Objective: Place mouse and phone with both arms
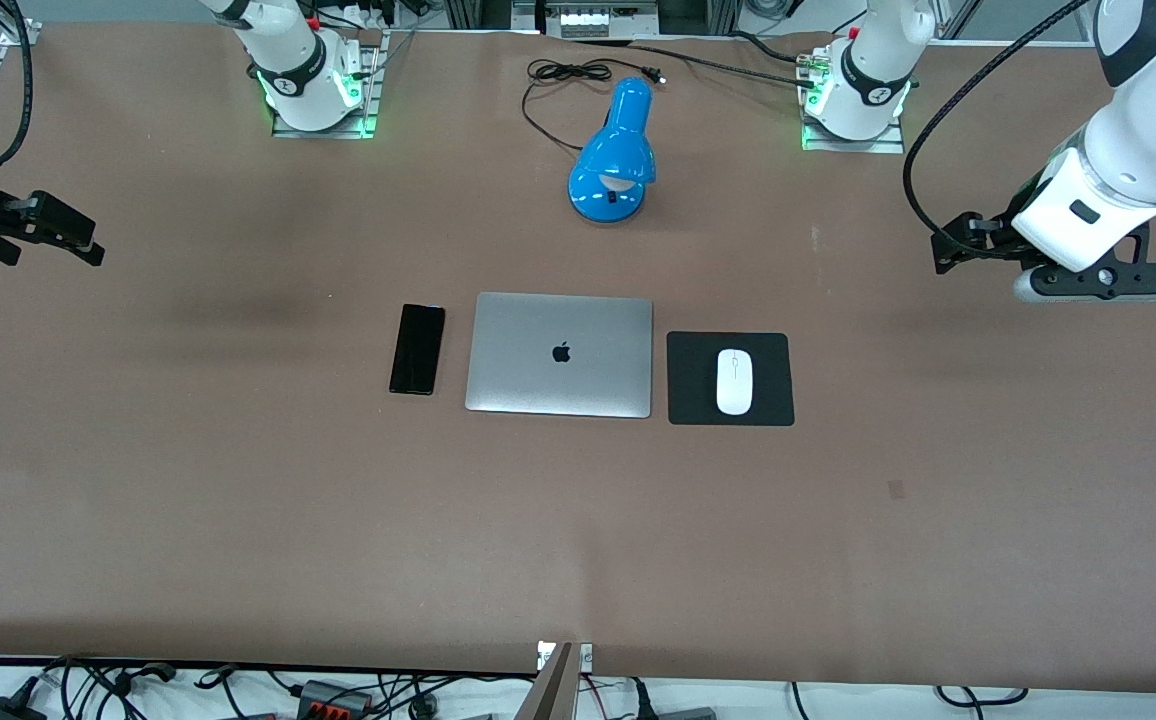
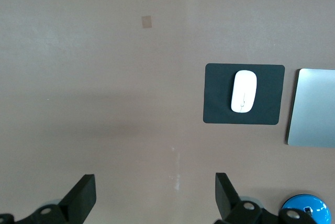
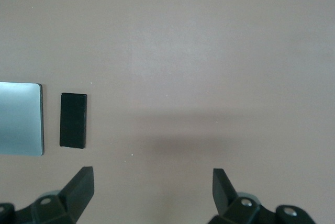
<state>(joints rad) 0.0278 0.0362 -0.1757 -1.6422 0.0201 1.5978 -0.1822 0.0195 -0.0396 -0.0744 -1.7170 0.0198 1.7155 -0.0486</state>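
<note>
**Mouse and phone lie flat beside the laptop; both grippers spread and empty**

At mid-frame of the front view, the phone [image 1: 417, 349] lies just beside the closed laptop [image 1: 560, 354], toward the right arm's end, its long axis running top to bottom of the frame. The mouse [image 1: 734, 381] sits on the mouse pad [image 1: 774, 379], lengthwise the same way. The left gripper [image 2: 154, 195] hangs open at mid-right over bare table [image 1: 238, 520]; the right gripper [image 3: 152, 191], fingers apart, at the frame's left edge.

On a brown table [image 1: 238, 480], a white mouse [image 1: 734, 381] with a thin grey scroll line sits on a black pad [image 1: 776, 400], a glossy black phone [image 1: 417, 349] lies by a silver laptop [image 1: 560, 380] with a black logo, and the lamp [image 1: 615, 155] is bright blue.
</note>
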